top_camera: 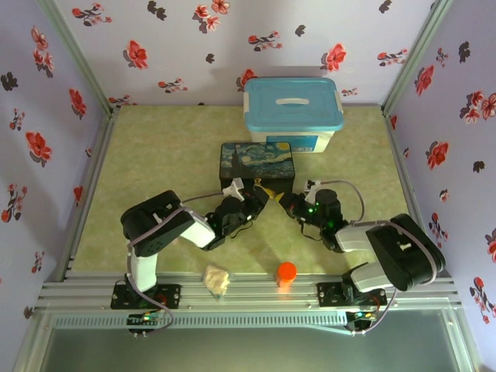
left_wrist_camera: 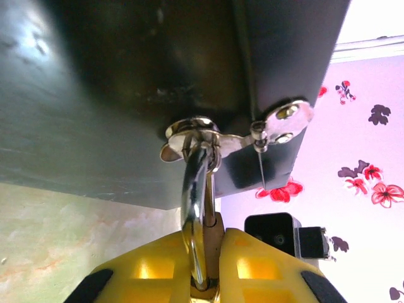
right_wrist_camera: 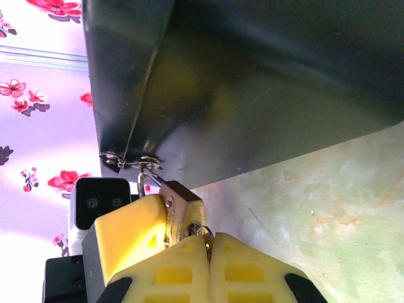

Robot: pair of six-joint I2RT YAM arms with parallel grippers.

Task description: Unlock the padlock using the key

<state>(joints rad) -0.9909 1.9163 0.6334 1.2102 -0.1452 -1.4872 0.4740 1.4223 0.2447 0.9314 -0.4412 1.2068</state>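
The padlock (right_wrist_camera: pixel 184 210) hangs by its silver shackle (left_wrist_camera: pixel 192 202) from the hasp (left_wrist_camera: pixel 214 137) on the front of the starry-night box (top_camera: pixel 256 161). My left gripper (left_wrist_camera: pixel 213 238) is shut on the padlock's brass body (left_wrist_camera: pixel 222 243); one of its yellow fingers (right_wrist_camera: pixel 126 227) covers the lock's left side in the right wrist view. My right gripper (right_wrist_camera: pixel 208 243) is shut on the key (right_wrist_camera: pixel 206 232), whose tip sits at the keyhole in the lock's underside. From above, the left gripper (top_camera: pixel 262 195) and right gripper (top_camera: pixel 285 203) meet in front of the box.
A blue-lidded plastic bin (top_camera: pixel 293 112) stands behind the box. An orange cylinder (top_camera: pixel 287 273) and a crumpled pale lump (top_camera: pixel 217 280) lie near the front rail. Floral walls close in three sides.
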